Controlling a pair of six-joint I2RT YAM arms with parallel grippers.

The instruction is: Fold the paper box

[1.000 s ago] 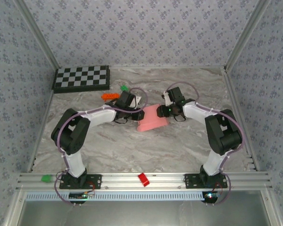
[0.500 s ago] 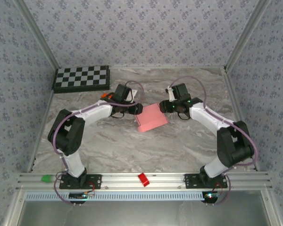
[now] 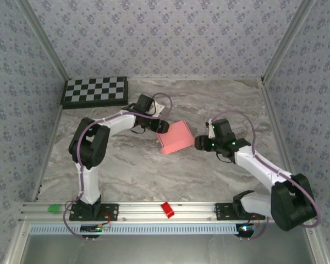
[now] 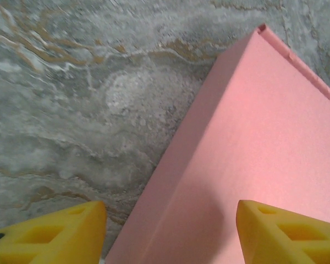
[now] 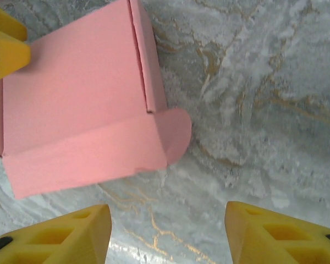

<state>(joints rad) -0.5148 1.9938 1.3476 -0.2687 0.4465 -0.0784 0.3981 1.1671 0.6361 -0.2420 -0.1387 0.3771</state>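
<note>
Marble top (image 3: 154,176): paper box (image 3: 175,137) flat, long axis prob. diagonal; left fingers (image 4: 49,231), right fingers (image 5: 275,231) both spread.

Paper box (image 3: 175,137): salmon-pink thin card, folded up into a small, flat rectangular box; closed, lying flat about the centre of the table (image 3: 126,176), one corner toward 1 o'clock; rounded flap protruding at its 3 o'clock side in the right wrist view

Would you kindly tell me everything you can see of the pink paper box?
The paper box is plain salmon-pink thin card, folded into a low, closed rectangular box lying flat on the marbled table. One rounded flap sticks out untucked at a corner. The left end effector hangs open over its edge; the right end effector is open, just clear of it.
</note>
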